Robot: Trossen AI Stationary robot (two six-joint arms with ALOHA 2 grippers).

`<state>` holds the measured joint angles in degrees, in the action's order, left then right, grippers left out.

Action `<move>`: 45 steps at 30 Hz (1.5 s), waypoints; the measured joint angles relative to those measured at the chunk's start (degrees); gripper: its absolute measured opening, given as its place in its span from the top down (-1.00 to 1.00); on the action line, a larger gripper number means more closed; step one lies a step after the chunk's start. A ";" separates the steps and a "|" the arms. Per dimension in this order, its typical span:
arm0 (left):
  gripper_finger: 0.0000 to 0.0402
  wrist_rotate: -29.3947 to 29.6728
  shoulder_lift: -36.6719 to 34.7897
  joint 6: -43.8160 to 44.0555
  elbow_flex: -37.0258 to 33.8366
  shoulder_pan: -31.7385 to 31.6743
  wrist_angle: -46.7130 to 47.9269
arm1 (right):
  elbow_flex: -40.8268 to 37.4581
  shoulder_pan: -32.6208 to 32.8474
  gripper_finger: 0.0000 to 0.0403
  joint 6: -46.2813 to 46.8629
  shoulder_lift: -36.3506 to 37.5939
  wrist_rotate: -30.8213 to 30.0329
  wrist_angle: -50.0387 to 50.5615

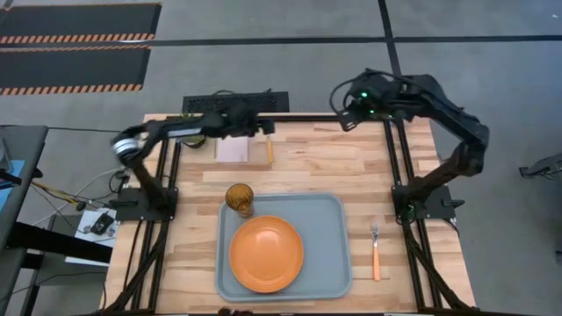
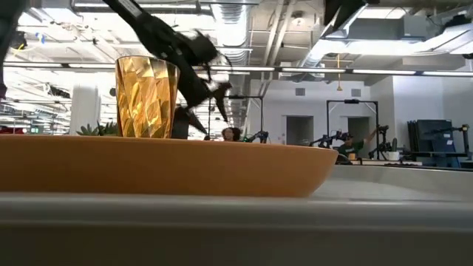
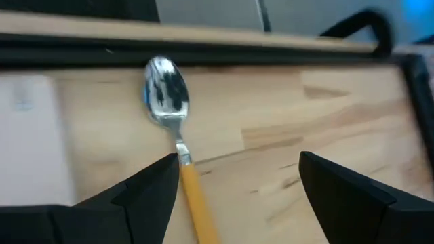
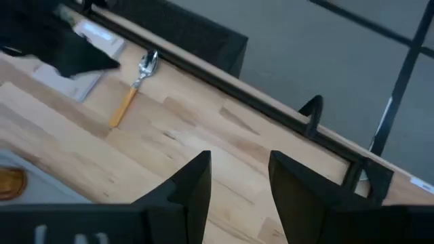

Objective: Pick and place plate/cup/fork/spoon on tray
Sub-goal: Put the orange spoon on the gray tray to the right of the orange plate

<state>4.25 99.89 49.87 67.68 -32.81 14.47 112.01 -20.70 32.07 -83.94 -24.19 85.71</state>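
High view: pale wood table (image 1: 316, 167) on grey floor (image 1: 263, 22).

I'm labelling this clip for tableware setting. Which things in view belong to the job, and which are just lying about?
Job:
tray
plate, on the tray
cup, on the tray's corner
fork, on the table beside the tray
spoon, under the open left gripper

Lying about:
napkin
potted plant
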 joint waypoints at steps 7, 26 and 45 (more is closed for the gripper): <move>-0.45 -2.71 12.26 -1.92 11.14 -1.28 8.52 | 0.00 1.21 0.17 0.94 2.87 -1.62 1.93; -0.09 -1.39 15.48 2.45 9.36 0.70 6.18 | -0.02 2.72 0.20 0.24 3.41 -1.90 4.14; 0.37 3.34 18.37 7.78 9.79 3.66 9.65 | -0.04 6.76 0.25 -0.63 3.41 -1.90 4.31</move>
<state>7.59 118.26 57.65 77.47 -29.15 24.12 111.96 -13.94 31.44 -80.53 -26.09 90.02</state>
